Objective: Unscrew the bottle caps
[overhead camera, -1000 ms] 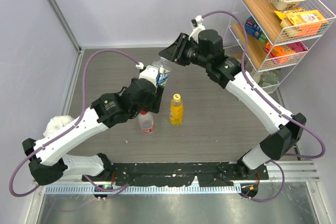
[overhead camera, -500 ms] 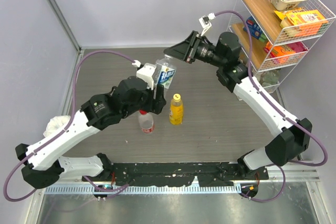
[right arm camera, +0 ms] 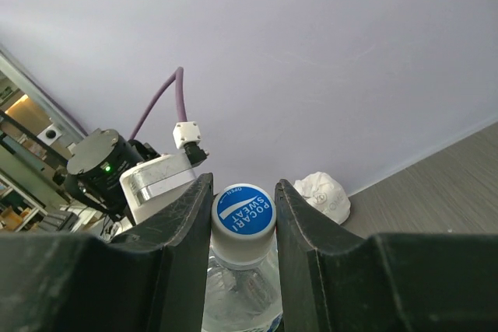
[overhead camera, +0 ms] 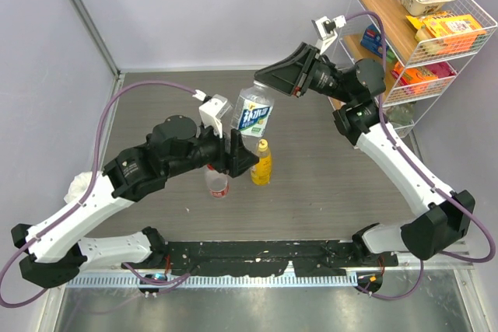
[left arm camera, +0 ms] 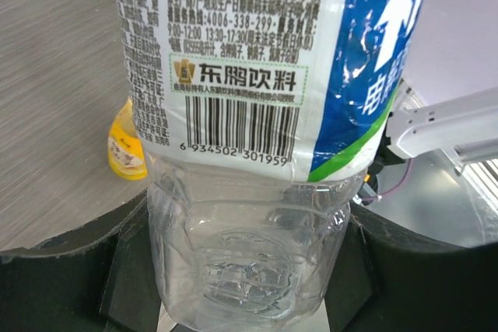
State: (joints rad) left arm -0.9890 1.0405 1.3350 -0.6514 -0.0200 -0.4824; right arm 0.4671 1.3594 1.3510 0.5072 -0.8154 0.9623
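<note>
The left gripper (left arm camera: 245, 276) is clamped round the base of the blue-white bottle (overhead camera: 254, 113), held tilted above the table (overhead camera: 334, 184); the right gripper (overhead camera: 266, 82) pinches its white-blue cap (right arm camera: 243, 211) — one finger each side; the yellow bottle (overhead camera: 261, 164) and red-label bottle (overhead camera: 217, 183) stand below.

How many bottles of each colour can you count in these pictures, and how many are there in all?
Clear bottle with blue-white label: 1
Yellow-orange bottle: 1
Clear bottle with red label: 1
Total: 3
</note>
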